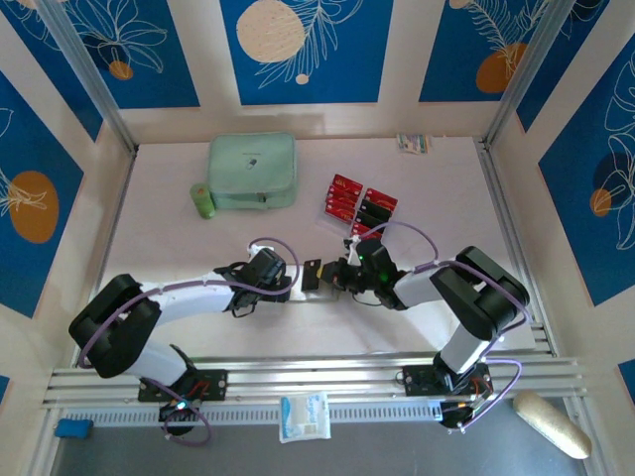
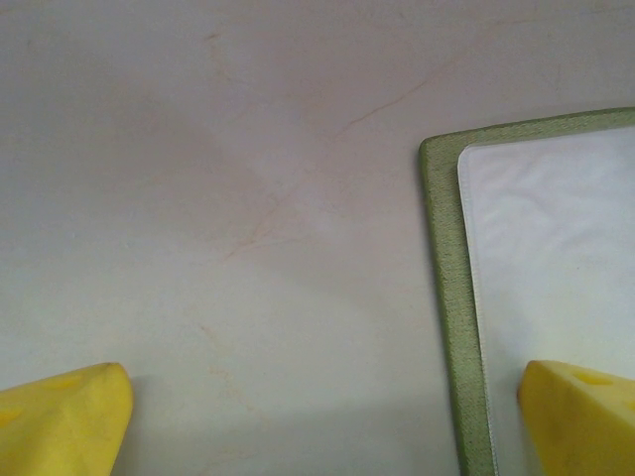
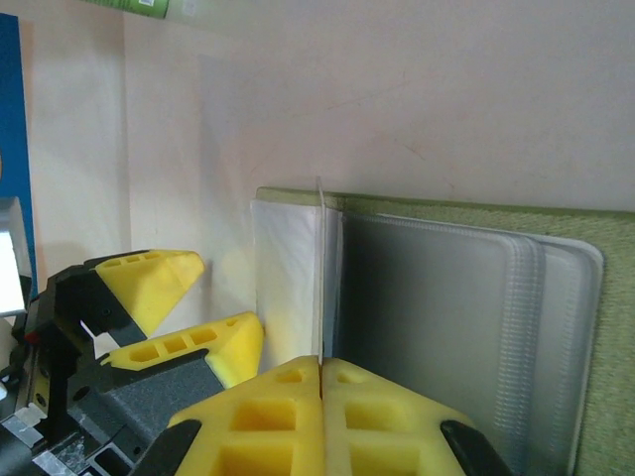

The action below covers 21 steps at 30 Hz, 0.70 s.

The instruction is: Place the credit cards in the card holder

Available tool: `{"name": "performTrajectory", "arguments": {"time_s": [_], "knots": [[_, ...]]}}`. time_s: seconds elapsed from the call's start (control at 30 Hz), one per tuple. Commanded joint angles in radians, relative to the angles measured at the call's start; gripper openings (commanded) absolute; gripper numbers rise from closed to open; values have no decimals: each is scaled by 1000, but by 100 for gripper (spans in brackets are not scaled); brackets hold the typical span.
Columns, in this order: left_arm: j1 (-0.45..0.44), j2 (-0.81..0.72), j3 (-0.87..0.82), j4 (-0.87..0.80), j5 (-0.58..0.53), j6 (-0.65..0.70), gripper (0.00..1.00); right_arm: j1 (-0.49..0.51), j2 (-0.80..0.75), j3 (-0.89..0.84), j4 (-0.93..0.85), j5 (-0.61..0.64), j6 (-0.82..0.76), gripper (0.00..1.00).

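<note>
The card holder (image 3: 466,327) lies open on the table, with an olive-green border and a pale inside with clear pockets. My right gripper (image 3: 321,362) is shut on a dark credit card (image 1: 313,275). In the right wrist view that card (image 3: 320,258) stands edge-on as a thin line reaching to the holder's inner fold. My left gripper (image 2: 322,397) is open just left of the holder (image 2: 556,248), with one yellow finger (image 2: 580,416) over its pale inside and the other over bare table. More red and black credit cards (image 1: 359,203) lie grouped behind the right gripper (image 1: 335,277).
A mint-green zip case (image 1: 252,171) sits at the back left with a small green item (image 1: 202,200) beside it. A small packet (image 1: 414,143) lies by the back wall. A white pouch (image 1: 304,416) rests on the front rail.
</note>
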Motion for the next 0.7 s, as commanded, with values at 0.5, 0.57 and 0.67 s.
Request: {"name": "performTrajectory", "arguments": {"time_s": [0.5,0.57,0.67], "knots": [[6,0,-2,-1,-11,-12,100,32,15,-32,15,-12,11,0],[5,0,-2,-2,-11,-12,100,33,9,-38,12,-5,11,0],[6,0,-2,0,-11,-12,100,35,7,-45,9,-2,12,0]]}}
